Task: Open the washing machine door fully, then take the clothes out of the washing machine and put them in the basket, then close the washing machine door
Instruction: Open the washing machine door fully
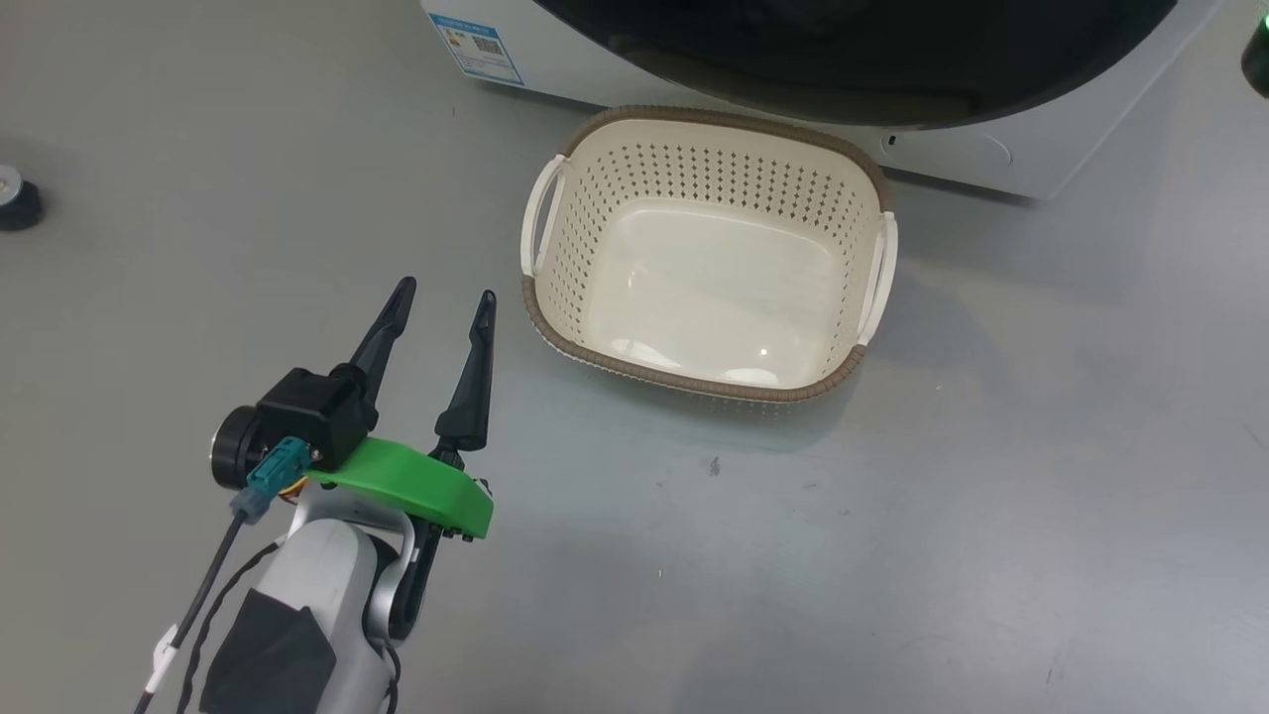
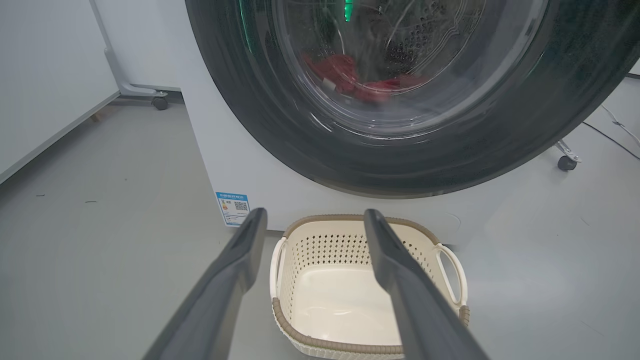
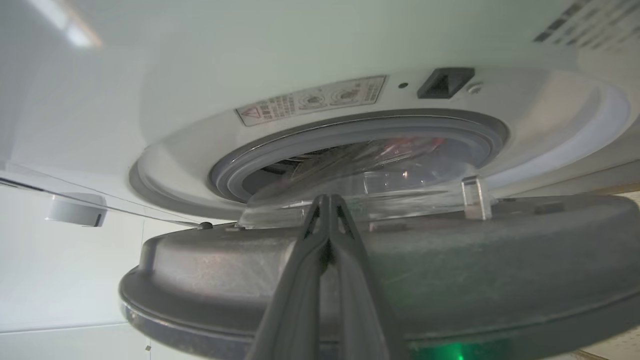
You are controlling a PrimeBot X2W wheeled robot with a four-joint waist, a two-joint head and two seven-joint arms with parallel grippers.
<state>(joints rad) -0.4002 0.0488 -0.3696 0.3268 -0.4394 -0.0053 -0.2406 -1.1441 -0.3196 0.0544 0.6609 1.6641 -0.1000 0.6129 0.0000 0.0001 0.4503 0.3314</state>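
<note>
Logging from the head view: my left gripper (image 1: 445, 290) hangs over the grey floor (image 1: 892, 555), its two long dark fingers spread apart and holding nothing. The tips point toward the small cream perforated plastic basket with the brown woven-look rim (image 1: 714, 164). The basket sits upright on the floor with its bare cream bottom showing. It is just in front of the big white front-loading washing machine (image 2: 240, 165), near the blue sticker (image 1: 481, 40) on the lower front.

Left wrist view: the large round door with glossy black rim and bulging clear glass centre (image 2: 260, 125) is above the basket. Red clothes (image 2: 345, 70) show through the glass, inside the drum.

Right wrist view: the door stands ajar, its grey inner face swung away from the grey rubber drum seal (image 3: 360, 125). My right gripper (image 3: 327, 199) has its fingers pressed together, tips at the foot of the glass bowl. I cannot tell whether they touch the door.
</note>
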